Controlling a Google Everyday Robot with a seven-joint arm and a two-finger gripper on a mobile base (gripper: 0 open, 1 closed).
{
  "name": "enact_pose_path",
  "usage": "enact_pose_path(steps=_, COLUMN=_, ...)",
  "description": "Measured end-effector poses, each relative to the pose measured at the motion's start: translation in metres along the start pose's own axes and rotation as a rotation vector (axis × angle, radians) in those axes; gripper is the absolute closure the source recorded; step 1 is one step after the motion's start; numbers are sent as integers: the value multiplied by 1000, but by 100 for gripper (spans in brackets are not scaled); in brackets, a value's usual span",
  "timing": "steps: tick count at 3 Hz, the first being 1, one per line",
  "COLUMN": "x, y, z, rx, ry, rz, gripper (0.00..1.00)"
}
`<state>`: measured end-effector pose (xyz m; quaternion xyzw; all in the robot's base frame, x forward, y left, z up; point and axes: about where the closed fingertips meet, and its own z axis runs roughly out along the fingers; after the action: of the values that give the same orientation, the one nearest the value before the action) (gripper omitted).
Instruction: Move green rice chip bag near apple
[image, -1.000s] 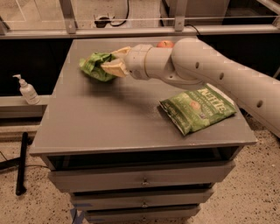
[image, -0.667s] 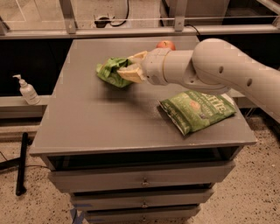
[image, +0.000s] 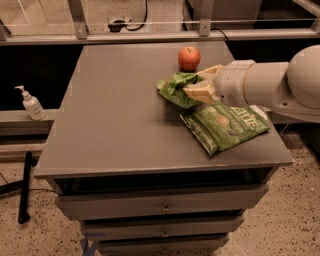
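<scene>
The fingers (image: 199, 93) of the gripper (image: 193, 86) are closed on the green rice chip bag (image: 174, 89), pinching its right-hand edge so that the crumpled body of the bag sticks out past the fingertips to the left. The bag seems to be carried just above the surface rather than resting on it, though whether its underside touches cannot be told. Holding it by one edge keeps the arm clear of the apple (image: 189, 58), which stands just beyond the fingertips, toward the far edge, near the bag but apart from it. The bag looks close enough to the apple to be set down. Just under and nearer than the fingers lies a flat dark-green Kettle chip bag (image: 226, 125), partly under the wrist, so a straight drop risks landing on it.

The surface is a plain grey cabinet top (image: 115, 115) over drawers (image: 165, 206). Far left of the fingers a pump bottle (image: 31, 104) stands on a lower ledge, and below lies speckled flooring (image: 45, 235).
</scene>
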<state>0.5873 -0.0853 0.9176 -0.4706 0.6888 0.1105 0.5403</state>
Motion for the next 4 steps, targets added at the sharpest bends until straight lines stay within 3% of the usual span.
enact_pose_path(steps=1, x=26, y=-19, z=-40, rx=51, ry=82, rz=14, gripper=100)
enact_pose_path(steps=2, x=53, y=-36, z=-58, rx=91, ry=159, rz=43, gripper=100)
enact_pose_path(steps=4, x=99, y=-68, z=-49, rx=136, ry=266, rz=90, gripper=100)
